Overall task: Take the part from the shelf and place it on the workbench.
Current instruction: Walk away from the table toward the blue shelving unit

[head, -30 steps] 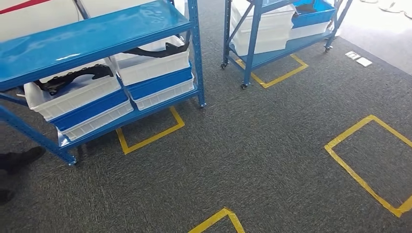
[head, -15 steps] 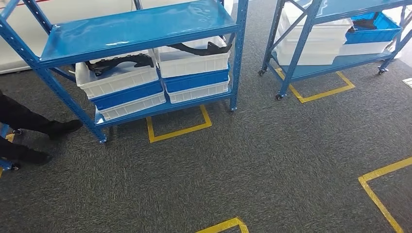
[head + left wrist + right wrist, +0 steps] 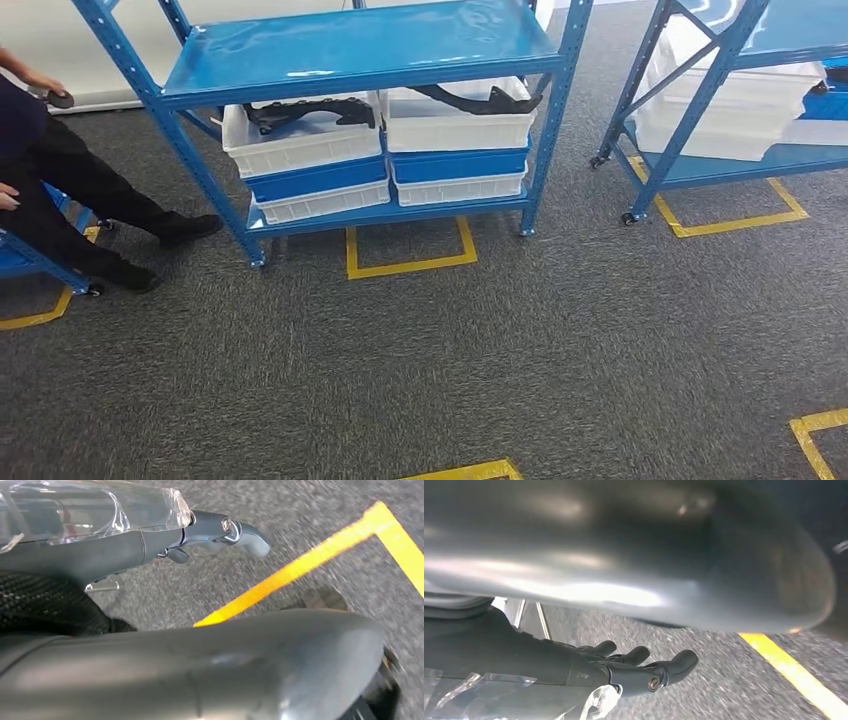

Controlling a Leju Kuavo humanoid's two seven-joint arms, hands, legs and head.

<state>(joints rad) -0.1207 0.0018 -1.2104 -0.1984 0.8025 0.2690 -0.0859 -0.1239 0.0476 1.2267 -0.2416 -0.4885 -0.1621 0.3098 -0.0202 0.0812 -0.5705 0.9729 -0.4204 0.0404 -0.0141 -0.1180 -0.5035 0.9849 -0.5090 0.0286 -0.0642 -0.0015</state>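
Blue steel shelf (image 3: pixel 360 50) dead ahead in head view, standing on grey carpet (image 3: pixel 500 350). Lower level carries two stacks of crates, white over blue over white. Left top crate (image 3: pixel 300 145) holds a black part (image 3: pixel 305 112) lying across its rim; right top crate (image 3: pixel 458 122) holds another black part (image 3: pixel 478 98), also resting on the rim, one end poking past the right edge. Both parts are on the shelf, nothing touching them.

Second blue shelf (image 3: pixel 720 90) to the right, on castors, with white crates (image 3: pixel 740 110) on its lower level. Yellow tape squares (image 3: pixel 410 262) mark the carpet under and around the shelves.

Person standing at left, dark trouser legs (image 3: pixel 90 200) stretched toward the shelf's foot.

Left hand (image 3: pixel 220 532) hangs over carpet near a yellow tape line (image 3: pixel 310 562); fingers apart, holding nothing. Right hand (image 3: pixel 639 667) likewise over carpet, fingers (image 3: pixel 681 662) extended and apart, nothing in them.
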